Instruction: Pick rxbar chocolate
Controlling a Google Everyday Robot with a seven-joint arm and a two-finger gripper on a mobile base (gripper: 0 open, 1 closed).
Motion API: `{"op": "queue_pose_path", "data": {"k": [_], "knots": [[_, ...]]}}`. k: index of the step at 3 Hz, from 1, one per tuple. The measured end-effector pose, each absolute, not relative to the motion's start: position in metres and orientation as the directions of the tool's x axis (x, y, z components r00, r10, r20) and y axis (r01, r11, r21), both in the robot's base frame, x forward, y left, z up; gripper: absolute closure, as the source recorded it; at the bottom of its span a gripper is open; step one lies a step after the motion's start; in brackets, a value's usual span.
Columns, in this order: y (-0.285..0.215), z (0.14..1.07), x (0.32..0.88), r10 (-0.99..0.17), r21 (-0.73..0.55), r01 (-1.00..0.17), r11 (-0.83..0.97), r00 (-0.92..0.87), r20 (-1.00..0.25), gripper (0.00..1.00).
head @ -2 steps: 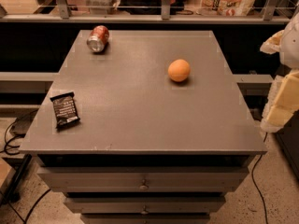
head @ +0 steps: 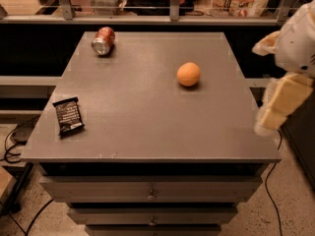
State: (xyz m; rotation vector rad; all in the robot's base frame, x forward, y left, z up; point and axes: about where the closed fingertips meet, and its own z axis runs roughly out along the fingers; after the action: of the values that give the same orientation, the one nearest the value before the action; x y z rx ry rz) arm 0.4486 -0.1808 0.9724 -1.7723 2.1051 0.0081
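The rxbar chocolate (head: pixel 69 116) is a flat black wrapper with white lettering. It lies near the front left corner of the grey table (head: pixel 147 117). My gripper (head: pixel 275 107) hangs at the right edge of the view, over the table's right edge and far to the right of the bar. It is pale cream and white and touches nothing.
A red soda can (head: pixel 103 40) lies on its side at the back left of the table. An orange fruit (head: pixel 188 74) sits right of centre. Drawers (head: pixel 150 193) sit below the tabletop. A railing and shelf (head: pixel 147 18) run behind. Cables (head: pixel 12 146) lie on the floor at left.
My gripper has moved a little to the left, toward the table's right edge. The bar, the can and the fruit have not moved.
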Motion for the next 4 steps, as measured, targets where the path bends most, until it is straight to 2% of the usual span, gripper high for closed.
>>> {"op": "queue_pose_path", "data": {"k": [1, 2, 4], "knots": [[-0.144, 0.966, 0.46, -0.924, -0.234, -0.962, 0.142, -0.044, -0.38, 0.0], [-0.08, 0.945, 0.483, -0.863, -0.205, -0.977, 0.066, 0.047, -0.503, 0.0], [-0.003, 0.903, 0.515, -0.773, -0.124, -0.992, 0.008, 0.073, -0.63, 0.0]]}}
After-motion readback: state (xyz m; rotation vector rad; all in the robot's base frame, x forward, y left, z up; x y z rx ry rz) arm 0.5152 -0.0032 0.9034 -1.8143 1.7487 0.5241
